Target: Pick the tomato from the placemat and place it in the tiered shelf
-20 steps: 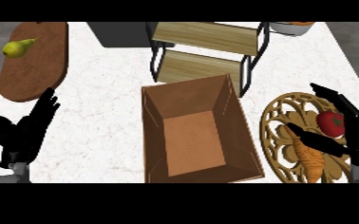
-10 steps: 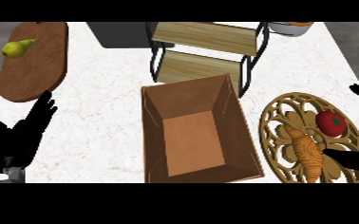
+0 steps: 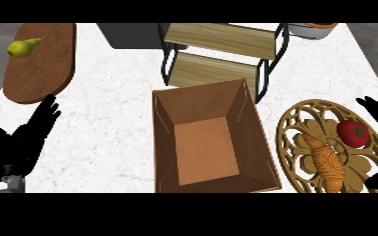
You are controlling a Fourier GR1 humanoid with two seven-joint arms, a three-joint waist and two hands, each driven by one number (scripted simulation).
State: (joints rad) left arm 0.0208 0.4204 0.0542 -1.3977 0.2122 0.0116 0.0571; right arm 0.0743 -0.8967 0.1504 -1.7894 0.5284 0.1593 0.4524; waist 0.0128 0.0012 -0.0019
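Observation:
A red tomato [image 3: 353, 133] lies on the round carved wooden placemat [image 3: 299, 130] at the right, beside a croissant [image 3: 325, 160]. The two-level tiered shelf [image 3: 221, 55], with wooden boards and a black frame, stands at the back centre. Only parts of my right hand [image 3: 368, 103] show at the right edge: fingertips beyond the tomato and another dark tip near the lower right corner. They are spread wide, apart from the tomato and holding nothing. At the lower left my left hand [image 3: 31, 136] rests open, fingers up.
A deep open wooden box [image 3: 209, 140] fills the counter's middle, between the shelf and the near edge. At the back left a brown oval board [image 3: 44, 70] carries a yellow-green pear [image 3: 22, 46]. A grey block [image 3: 129, 34] and a bowl [image 3: 314, 29] stand along the back.
My right hand has drawn back from over the placemat to the right edge, leaving the tomato where it lay. The left hand has hardly moved.

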